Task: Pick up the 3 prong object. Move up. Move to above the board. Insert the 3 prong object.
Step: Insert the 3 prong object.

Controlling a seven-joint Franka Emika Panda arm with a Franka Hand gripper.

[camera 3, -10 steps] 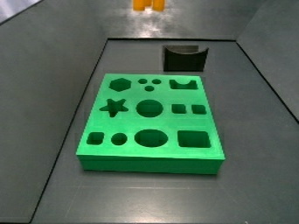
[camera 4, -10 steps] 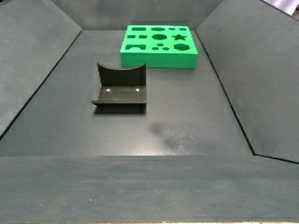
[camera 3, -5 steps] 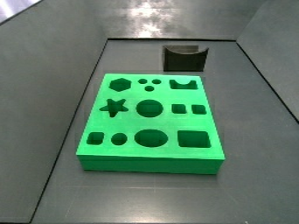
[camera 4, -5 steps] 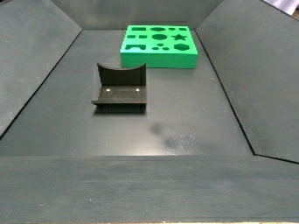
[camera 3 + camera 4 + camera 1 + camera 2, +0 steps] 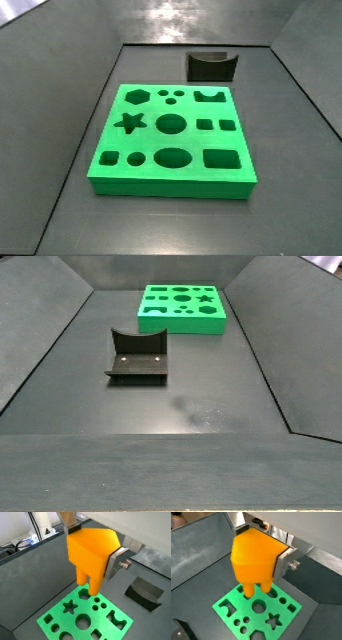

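Note:
In both wrist views my gripper (image 5: 90, 554) (image 5: 256, 554) is shut on the 3 prong object (image 5: 90, 549) (image 5: 252, 557), an orange block with prong legs pointing down. It hangs high above the board (image 5: 67, 619) (image 5: 231, 607), a bright green slab with many shaped cutouts. The silver fingers (image 5: 115, 561) (image 5: 284, 562) press the block's sides. The board also lies on the dark floor in both side views (image 5: 114, 170) (image 5: 150, 318). The gripper and the object are out of both side views.
The fixture, a dark L-shaped bracket with a curved notch, stands beyond the board in a side view (image 5: 211, 67), nearer in a side view (image 5: 138, 356), and shows in both wrist views (image 5: 147, 594) (image 5: 179, 629). Dark sloping walls enclose the floor.
An orange piece at the top edge of a side view one second ago has left that view. The board and fixture have not moved.

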